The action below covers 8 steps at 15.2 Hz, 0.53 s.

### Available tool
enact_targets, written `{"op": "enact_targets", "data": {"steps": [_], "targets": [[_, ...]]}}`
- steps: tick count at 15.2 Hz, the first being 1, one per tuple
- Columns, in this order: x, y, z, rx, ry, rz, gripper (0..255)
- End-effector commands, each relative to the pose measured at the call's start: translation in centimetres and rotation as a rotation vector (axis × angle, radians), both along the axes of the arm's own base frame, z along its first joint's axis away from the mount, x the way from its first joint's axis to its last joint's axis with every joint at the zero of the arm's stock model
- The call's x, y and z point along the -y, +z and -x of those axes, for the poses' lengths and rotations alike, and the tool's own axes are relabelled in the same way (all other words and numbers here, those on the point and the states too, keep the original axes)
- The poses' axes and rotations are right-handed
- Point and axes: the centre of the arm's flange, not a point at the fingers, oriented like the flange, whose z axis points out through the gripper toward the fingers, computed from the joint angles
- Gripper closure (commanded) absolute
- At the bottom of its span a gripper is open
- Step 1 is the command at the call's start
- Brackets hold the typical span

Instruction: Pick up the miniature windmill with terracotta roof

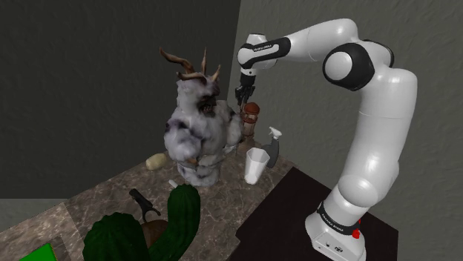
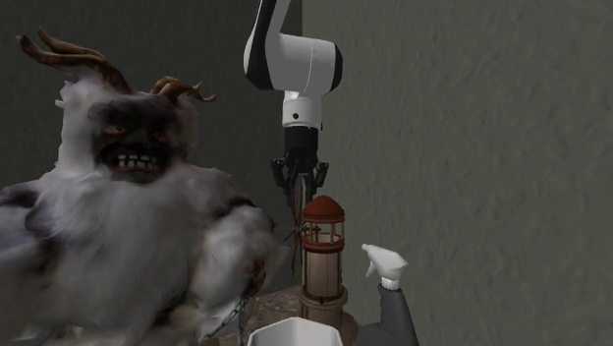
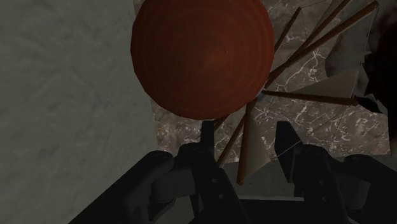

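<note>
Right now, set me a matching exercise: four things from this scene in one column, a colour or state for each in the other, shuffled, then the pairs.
Things:
1. windmill
2. horned figure
3. cup
4. gripper

Descriptions:
A. plain white all over
B. black, fingers apart, hanging just above the windmill
C. reddish-brown domed roof, thin brown blades
D. shaggy grey-white fur, brown antlers

Pairs: 1-C, 2-D, 3-A, 4-B
</note>
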Motion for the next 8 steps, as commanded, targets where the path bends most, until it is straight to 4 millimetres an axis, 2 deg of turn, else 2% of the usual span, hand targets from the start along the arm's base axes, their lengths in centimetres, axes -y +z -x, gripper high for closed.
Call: {"op": "enact_targets", "data": {"steps": [1,8], "targets": [[-0.2,1.4,-0.2,0.003,0.001,-0.001,255],[-0.2,4.7,-0.2,0.003,0.001,-0.001,255]]}}
